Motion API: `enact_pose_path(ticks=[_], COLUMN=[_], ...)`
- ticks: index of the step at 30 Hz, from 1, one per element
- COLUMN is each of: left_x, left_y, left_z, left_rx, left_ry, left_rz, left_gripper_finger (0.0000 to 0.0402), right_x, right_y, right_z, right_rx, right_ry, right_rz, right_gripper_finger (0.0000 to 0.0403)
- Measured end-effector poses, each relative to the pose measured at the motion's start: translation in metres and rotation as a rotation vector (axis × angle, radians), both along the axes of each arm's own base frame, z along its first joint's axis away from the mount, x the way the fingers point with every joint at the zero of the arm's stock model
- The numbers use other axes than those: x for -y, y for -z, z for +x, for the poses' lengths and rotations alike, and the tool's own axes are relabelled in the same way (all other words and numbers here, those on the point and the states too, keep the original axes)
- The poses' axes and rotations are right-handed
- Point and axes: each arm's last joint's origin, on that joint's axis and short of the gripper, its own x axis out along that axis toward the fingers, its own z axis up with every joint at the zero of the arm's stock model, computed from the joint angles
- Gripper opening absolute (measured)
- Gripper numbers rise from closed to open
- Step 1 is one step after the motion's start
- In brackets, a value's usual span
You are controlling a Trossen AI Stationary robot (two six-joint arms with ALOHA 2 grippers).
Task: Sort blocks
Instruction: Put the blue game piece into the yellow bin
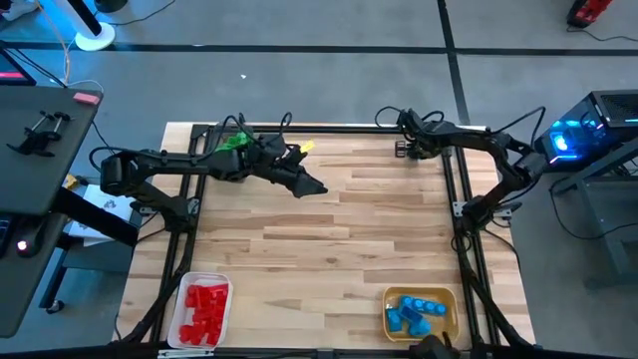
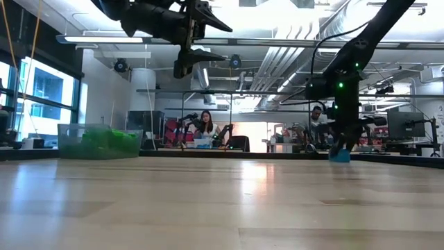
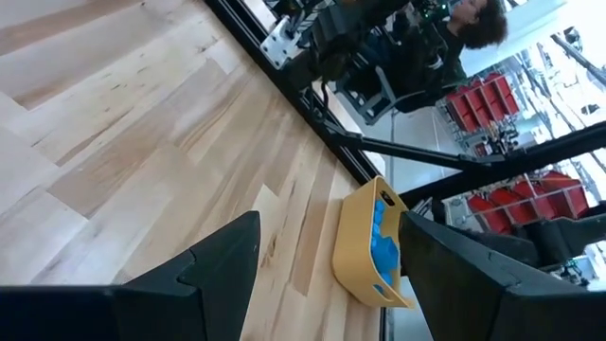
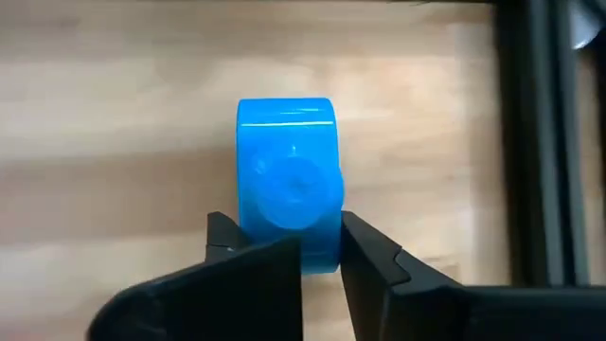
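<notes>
At the desk's [image 1: 329, 229] far right corner, your right gripper [image 4: 320, 248] has its fingers pressed against both sides of a single blue block [image 4: 287, 185], low on its body, the block standing on the wood by the frame rail. Lift it straight up before you swing, since the hold looks shallow, then carry it to the yellow tray [image 1: 451, 299] of blue blocks at the near right edge. Your left gripper [image 3: 327, 260] hangs above mid-desk, fingers spread wide and holding nothing.
</notes>
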Motion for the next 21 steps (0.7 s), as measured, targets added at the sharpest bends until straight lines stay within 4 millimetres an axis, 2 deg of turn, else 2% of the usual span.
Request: enact_pose_path(ticks=[5,10,17,21], left_x=[0.001,0.001,0.001,0.001], left_y=[0.002,0.005,0.008,0.010], left_z=[-0.001,-0.002,-0.004,-0.005], left_rx=[-0.017,-0.043,-0.072,-0.083], left_ry=[0.007,0.035,0.062,0.074], left_rz=[0.008,0.066,0.115,0.134], left_gripper_finger=[0.0239,0.0239,0.0239,0.0239], right_x=[-0.020,-0.061,-0.142,-0.193], right_y=[-0.013,-0.026,-0.031,-0.030], right_z=[0.018,0.044,0.077,0.085], right_rx=[0.046,0.112,0.185,0.209], right_ry=[-0.126,-0.299,-0.469,-0.579], right_rz=[-0.006,0.031,0.135,0.257], right_gripper_finger=[0.0003,0.0001,0.0001,0.0000])
